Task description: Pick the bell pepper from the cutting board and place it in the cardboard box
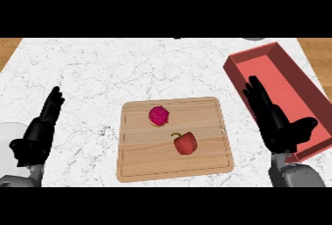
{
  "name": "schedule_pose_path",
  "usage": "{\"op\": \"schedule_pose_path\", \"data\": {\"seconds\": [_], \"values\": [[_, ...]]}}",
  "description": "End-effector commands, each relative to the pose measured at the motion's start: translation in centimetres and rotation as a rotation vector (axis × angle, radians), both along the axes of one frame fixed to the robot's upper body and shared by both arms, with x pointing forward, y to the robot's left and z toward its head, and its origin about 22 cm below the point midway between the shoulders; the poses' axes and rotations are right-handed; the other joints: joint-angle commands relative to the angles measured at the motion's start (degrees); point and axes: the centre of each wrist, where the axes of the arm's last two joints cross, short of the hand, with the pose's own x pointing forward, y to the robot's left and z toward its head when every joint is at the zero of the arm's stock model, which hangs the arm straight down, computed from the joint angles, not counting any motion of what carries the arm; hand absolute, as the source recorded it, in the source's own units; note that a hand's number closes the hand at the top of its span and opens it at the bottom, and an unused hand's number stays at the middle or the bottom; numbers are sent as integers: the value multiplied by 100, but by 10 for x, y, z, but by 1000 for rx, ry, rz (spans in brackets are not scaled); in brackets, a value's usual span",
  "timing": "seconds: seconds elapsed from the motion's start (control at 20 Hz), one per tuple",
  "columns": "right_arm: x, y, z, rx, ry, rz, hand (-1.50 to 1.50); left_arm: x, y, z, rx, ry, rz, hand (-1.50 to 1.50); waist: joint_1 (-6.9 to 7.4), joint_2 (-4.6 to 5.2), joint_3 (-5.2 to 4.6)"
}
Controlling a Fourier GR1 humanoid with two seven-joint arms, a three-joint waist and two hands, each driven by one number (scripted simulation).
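Observation:
A red bell pepper (185, 143) with a green stem lies on the wooden cutting board (139, 165), right of its middle. The box (304, 88) at the right is red with an open top and sits slanted along the counter's right side. My right hand (276, 125) is open, fingers straight and pointing away, between the board's right edge and the box, overlapping the box's near wall. My left hand (37, 132) rests open at the left edge of the view, fingers up, well clear of the board.
A dark pink round fruit (159, 116) lies on the board just behind the pepper. The white marble counter (130, 66) stretches behind and to the left of the board. Wooden floor (8, 48) shows past the counter's far corners.

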Motion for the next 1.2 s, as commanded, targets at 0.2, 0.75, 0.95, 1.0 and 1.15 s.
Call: {"op": "schedule_pose_path", "data": {"seconds": [0.2,0.75,0.95,1.0,1.15], "values": [[7,41,55,-141,-242,444,-150,9,3,15,-211,114,-23,0,62,-186,203],[-35,34,36,-290,-852,411,-150,3,14,44,-318,197,-19,0,-23,-180,210],[-41,12,52,-700,-693,457,-150,0,13,45,-337,182,-23,0,-67,-210,191],[-37,3,59,-810,-663,464,-150,0,18,38,-328,185,-20,0,-97,-202,180],[-45,18,70,-1021,-593,450,-150,1,22,42,-322,195,-17,0,-70,-214,172]]}}
